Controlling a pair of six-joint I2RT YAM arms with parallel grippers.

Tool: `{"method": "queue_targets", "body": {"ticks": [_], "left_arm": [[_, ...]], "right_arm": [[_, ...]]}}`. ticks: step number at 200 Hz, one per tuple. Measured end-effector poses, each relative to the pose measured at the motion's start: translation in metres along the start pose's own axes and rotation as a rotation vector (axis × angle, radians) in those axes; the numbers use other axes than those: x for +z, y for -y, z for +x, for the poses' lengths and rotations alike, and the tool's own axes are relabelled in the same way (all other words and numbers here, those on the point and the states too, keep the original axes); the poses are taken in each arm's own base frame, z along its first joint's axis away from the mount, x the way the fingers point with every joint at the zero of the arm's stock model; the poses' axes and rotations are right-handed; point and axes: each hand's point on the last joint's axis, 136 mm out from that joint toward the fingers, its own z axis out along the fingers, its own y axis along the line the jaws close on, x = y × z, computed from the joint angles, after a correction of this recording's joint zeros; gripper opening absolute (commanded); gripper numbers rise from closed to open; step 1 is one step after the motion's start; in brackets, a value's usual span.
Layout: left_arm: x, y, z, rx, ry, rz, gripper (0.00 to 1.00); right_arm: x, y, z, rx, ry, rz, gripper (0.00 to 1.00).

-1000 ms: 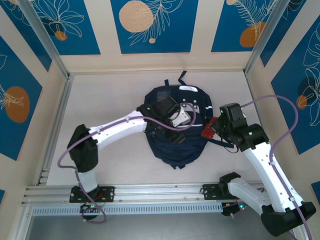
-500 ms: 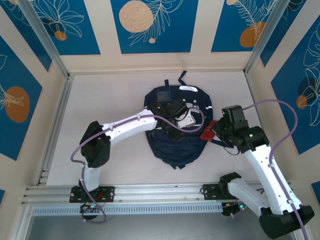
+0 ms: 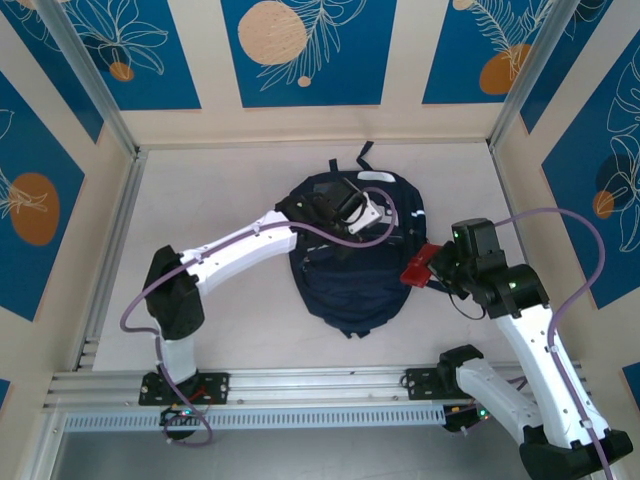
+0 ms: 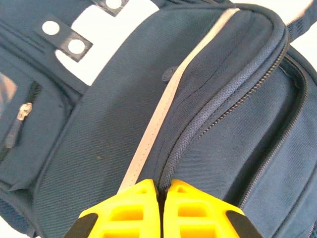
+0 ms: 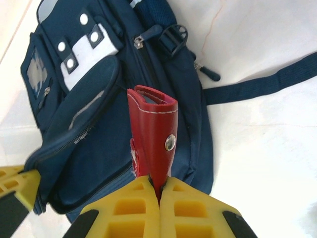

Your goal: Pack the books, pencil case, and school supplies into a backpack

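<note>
Backpack (image 3: pixel 345 290) laid flat at table (image 3: pixel 220 200) centre. Left gripper (image 4: pixel 161 191) pressed shut on zip rim (image 4: pixel 198 129). Red case (image 5: pixel 153 134) pinched in right gripper (image 5: pixel 159 191), just beside backpack's right flank, long axis aimed at backpack. Opening judged leftward of case.

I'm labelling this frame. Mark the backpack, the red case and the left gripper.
backpack (image 3: pixel 345 290), top external view, lower front fabric.
red case (image 5: pixel 158 129), right wrist view, middle of its red side.
left gripper (image 4: pixel 159 191), left wrist view, between its yellow fingertips.
</note>
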Motion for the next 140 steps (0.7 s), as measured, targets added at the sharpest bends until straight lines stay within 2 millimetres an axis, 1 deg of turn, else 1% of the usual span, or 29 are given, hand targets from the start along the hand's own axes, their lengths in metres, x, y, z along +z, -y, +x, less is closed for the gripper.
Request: {"method": "queue_targets", "body": {"ticks": [24, 49, 89, 117, 140], "left_arm": [[-0.004, -0.004, -0.006, -0.030, 0.026, -0.009, 0.01], [-0.005, -0.004, -0.011, -0.049, 0.046, -0.007, 0.00], [-0.006, -0.001, -0.014, -0.073, 0.060, 0.019, 0.00], [-0.006, 0.001, -0.017, -0.104, 0.070, 0.048, 0.00], [-0.008, 0.002, -0.021, -0.138, 0.080, 0.065, 0.00]], "right_arm": [[0.004, -0.013, 0.008, 0.015, -0.050, -0.069, 0.00], [0.018, -0.027, 0.021, 0.046, -0.127, -0.139, 0.00], [0.052, -0.045, 0.040, 0.139, -0.234, -0.192, 0.00], [0.073, -0.055, 0.042, 0.242, -0.244, -0.211, 0.00], [0.096, -0.060, 0.040, 0.347, -0.223, -0.214, 0.00]]}}
